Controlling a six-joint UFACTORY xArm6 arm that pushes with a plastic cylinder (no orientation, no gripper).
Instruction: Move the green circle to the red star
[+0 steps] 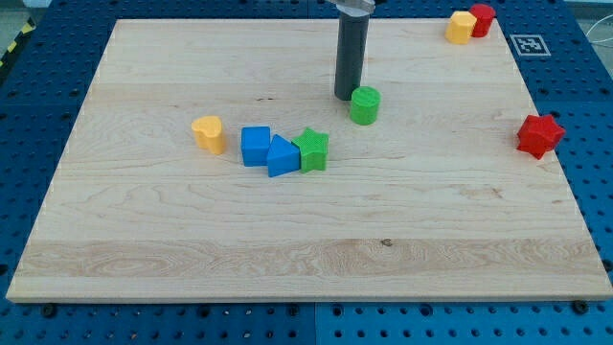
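The green circle [365, 104] stands on the wooden board [306, 249], a little above the middle. My tip [347, 96] rests on the board just to the left of the green circle and slightly above it, very close to it or touching it. The red star [540, 135] sits at the board's right edge, far to the right of the green circle and slightly lower.
A green star [311, 149], a blue triangle [282, 156] and a blue cube [256, 146] cluster left of centre. A yellow heart [209, 133] lies further left. A yellow block [461, 27] and a red block [482, 19] sit at the top right corner.
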